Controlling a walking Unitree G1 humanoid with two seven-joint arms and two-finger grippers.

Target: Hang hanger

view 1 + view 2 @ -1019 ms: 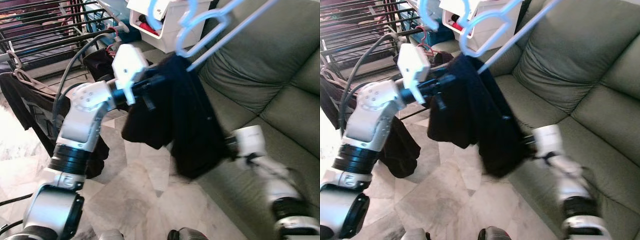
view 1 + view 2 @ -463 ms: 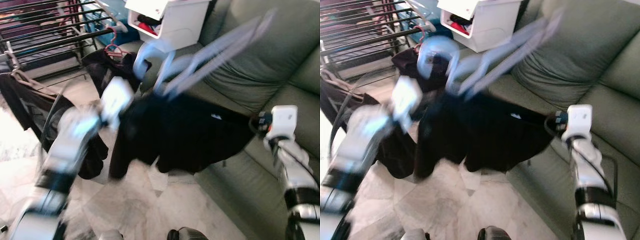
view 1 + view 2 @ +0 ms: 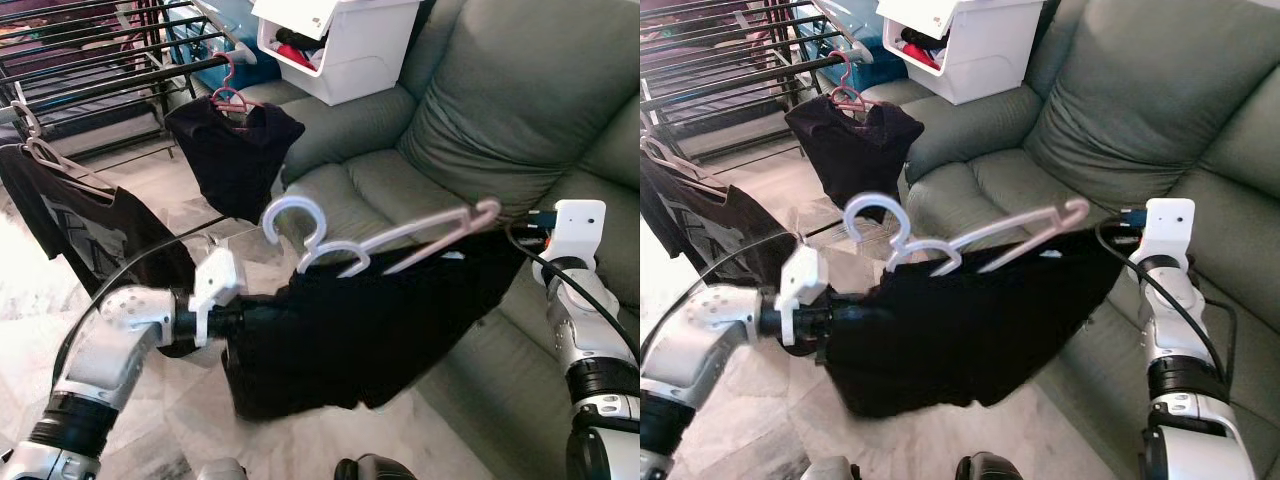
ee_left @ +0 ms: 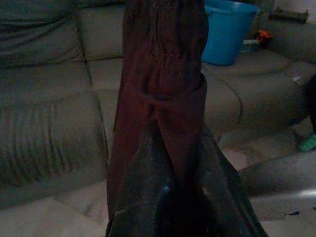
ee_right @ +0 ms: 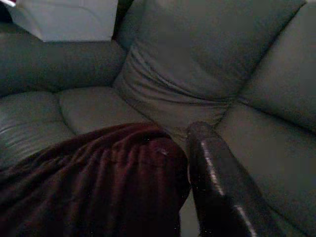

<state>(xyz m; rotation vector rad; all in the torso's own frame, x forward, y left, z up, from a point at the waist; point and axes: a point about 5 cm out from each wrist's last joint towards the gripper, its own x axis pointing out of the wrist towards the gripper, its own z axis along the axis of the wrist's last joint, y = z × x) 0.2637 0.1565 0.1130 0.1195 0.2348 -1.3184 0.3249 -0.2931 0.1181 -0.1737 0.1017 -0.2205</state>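
A black garment hangs stretched between my two grippers over the sofa's front edge. My left gripper is shut on its left end, where the cloth bunches between the fingers. My right gripper is shut on its right end, one black finger lying beside the gathered cloth. A pale plastic hanger rests tilted along the garment's top edge. Its white hook points up at the left, and a pinkish arm runs towards the right gripper.
A black drying rack stands at the far left. On it hang a black top on a pink hanger and a dark T-shirt. A white bin sits on the green sofa. Marble floor lies below.
The garment and hanger came down from high in view to a low, level spread. My left arm dropped low to the left; my right arm rose and swung out to the right.
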